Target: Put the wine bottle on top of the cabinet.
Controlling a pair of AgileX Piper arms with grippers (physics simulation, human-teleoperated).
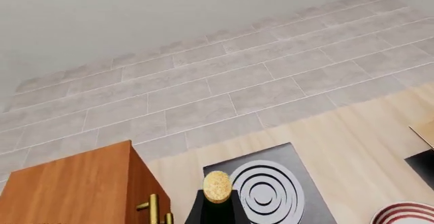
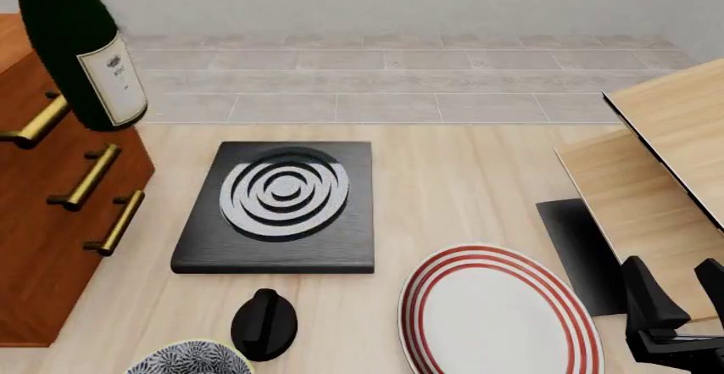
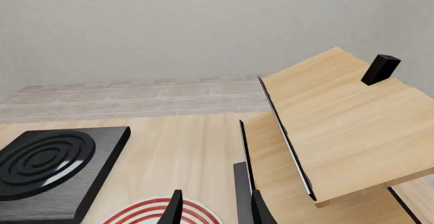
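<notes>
From the front view, the wine bottle (image 2: 80, 47) hangs at the upper left, dark green glass with a white label low on its body, tilted a little with its base lower and to the right. It overlaps the top front edge of the cabinet (image 2: 51, 230), a reddish-brown wooden piece with three brass bar handles (image 2: 88, 176) running down its front; I cannot tell whether the bottle touches the cabinet or hangs above it. My left claw does not show in the front view, and its wrist view gives only the bottle's tan cork top (image 1: 217, 186) close up with dark shapes on either side, so I cannot tell how its fingers stand. That same view shows the cabinet's top corner just beside the cork. My right claw (image 2: 676, 293) sits at the lower right of the front view, its two dark fingers (image 3: 175, 209) spread apart with nothing between them. On the pale wooden bench (image 2: 453, 187) lies a black square hob plate with white rings (image 2: 283, 204), and near it, closer to me, a white plate with red rim stripes (image 2: 498, 315). A small black knob-shaped object (image 2: 264, 323) and the rim of a patterned bowl (image 2: 186, 359) sit at the lower left. Pale light-wood boards (image 2: 662, 170) rise on the right.
</notes>
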